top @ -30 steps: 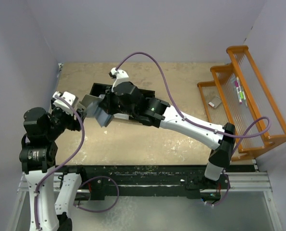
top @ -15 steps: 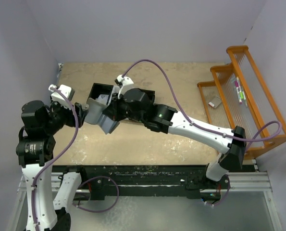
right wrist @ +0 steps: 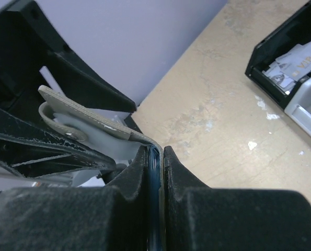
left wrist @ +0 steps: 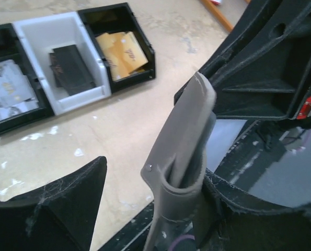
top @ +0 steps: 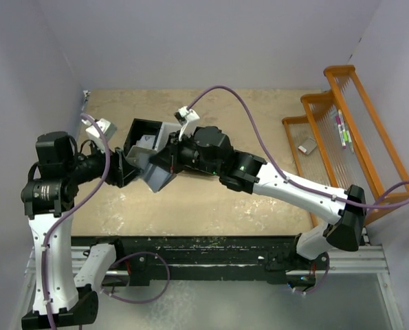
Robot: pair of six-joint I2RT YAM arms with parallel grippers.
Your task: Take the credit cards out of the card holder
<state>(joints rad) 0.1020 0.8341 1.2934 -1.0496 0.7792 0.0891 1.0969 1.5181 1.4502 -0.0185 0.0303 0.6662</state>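
Observation:
The grey card holder (top: 156, 177) hangs in the air between both grippers, in front of the bin tray. My right gripper (top: 166, 163) is shut on its folded edge, and the right wrist view (right wrist: 155, 149) shows a blue-grey strip pinched between the fingers. The other flap (right wrist: 87, 112) sticks out to the left. My left gripper (top: 127, 168) is open. In the left wrist view the holder (left wrist: 184, 125) stands between its fingers, against the right finger (left wrist: 249, 219), with a gap to the left finger (left wrist: 56, 209). No card shows inside the holder.
The black-and-white three-compartment bin tray (top: 141, 130) lies behind the holder. It holds silver cards (left wrist: 9, 89), black cards (left wrist: 71, 65) and orange-gold cards (left wrist: 121, 49). An orange wire rack (top: 348, 137) stands at the right. The table's near edge is well below the grippers in the top view.
Both grippers and the card holder have shifted a little right and toward the near edge. The left arm's upper joints have risen, and the right arm's elbow has swung out to the right.

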